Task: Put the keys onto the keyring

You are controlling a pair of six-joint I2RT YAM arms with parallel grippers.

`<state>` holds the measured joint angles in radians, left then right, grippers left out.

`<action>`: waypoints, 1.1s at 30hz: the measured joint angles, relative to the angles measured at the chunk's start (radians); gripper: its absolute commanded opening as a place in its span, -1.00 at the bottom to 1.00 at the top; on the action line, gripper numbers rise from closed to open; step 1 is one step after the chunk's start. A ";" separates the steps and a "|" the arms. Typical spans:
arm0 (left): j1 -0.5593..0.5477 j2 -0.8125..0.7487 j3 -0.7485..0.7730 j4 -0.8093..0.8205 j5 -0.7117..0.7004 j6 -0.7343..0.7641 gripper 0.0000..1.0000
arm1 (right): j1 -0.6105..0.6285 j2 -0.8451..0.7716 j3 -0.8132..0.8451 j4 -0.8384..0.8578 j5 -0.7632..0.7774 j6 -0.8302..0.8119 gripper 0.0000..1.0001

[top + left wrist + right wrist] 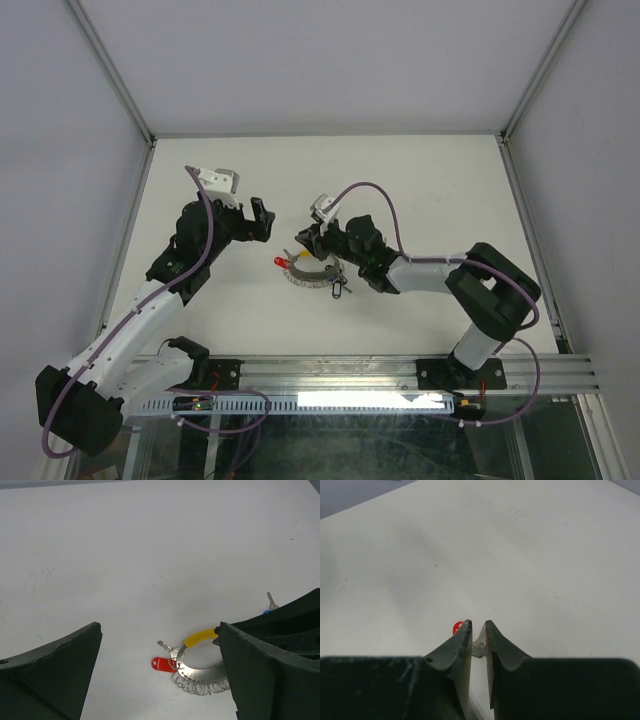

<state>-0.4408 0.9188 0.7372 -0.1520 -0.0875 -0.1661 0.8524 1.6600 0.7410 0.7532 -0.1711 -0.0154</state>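
- Keyring (312, 276) lies flat on the white table (420, 180), mid-table, in front of both arms and right under the right claw. The beaded silvery-grey arc is on the near side and the yellow arc (200, 636) on the far side.
- Nearest item is the key with the black tag (340, 288), at the ring's near-right edge and touching it. Can't tell whether it is threaded on.
- Key with the red tag (281, 263) sits at the ring's left edge. In the left wrist view the key shaft (167, 647) touches the ring's flat silvery part, and the tag (162, 664) lies just outside the ring.
- Right gripper (303, 243) is well above the ring's far-left side, clenched. In the right wrist view the fingers (462, 645) are almost together, and beyond them shows a thin silvery strip that looks like the ring's metal part. The red tag (456, 628) peeks out just left of the tips.
- Left gripper (265, 222) is released, with its fingers (55, 670) spread wide and nothing between them. It hangs above the table just left of the ring, apart from it. Its wrist camera frames the ring between the tips, towards the right finger.
- Farthest is the key with the blue tag (270, 601), beyond the ring and mostly hidden behind dark gripper bodywork.
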 measured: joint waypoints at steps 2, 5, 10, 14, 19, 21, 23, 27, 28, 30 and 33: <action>0.014 0.005 0.000 0.000 0.000 -0.005 0.98 | -0.005 0.002 0.018 -0.005 0.008 0.010 -0.54; 0.034 0.018 0.000 0.000 0.003 -0.011 0.98 | -0.022 -0.003 0.022 -0.004 0.016 0.029 -0.35; 0.089 0.085 0.009 -0.018 0.019 -0.038 0.99 | -0.076 -0.069 0.020 -0.093 0.030 0.082 0.20; 0.132 0.189 0.065 -0.077 0.027 -0.083 0.99 | -0.117 -0.200 0.020 -0.257 0.057 0.126 0.51; 0.141 0.247 0.138 -0.158 0.026 -0.124 0.99 | -0.209 -0.408 0.043 -0.565 0.080 0.184 0.99; 0.141 0.242 0.154 -0.178 0.021 -0.132 0.99 | -0.250 -0.457 0.094 -0.717 0.090 0.195 0.99; 0.141 0.223 0.158 -0.187 0.011 -0.136 0.98 | -0.282 -0.497 0.152 -0.850 0.122 0.206 0.98; 0.141 0.127 0.142 -0.205 -0.023 -0.139 0.98 | -0.291 -0.657 0.142 -0.997 0.168 0.220 0.98; 0.141 0.094 0.131 -0.202 -0.034 -0.139 0.99 | -0.291 -0.707 0.125 -1.014 0.177 0.224 0.98; 0.141 -0.002 0.088 -0.189 -0.061 -0.138 0.98 | -0.291 -0.839 0.073 -1.038 0.198 0.227 0.98; 0.141 -0.137 0.026 -0.168 -0.092 -0.132 0.99 | -0.291 -1.024 -0.008 -1.042 0.241 0.227 0.99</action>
<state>-0.3000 0.7818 0.7635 -0.3199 -0.1791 -0.2985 0.5617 0.6357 0.7326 -0.2890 0.0696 0.2119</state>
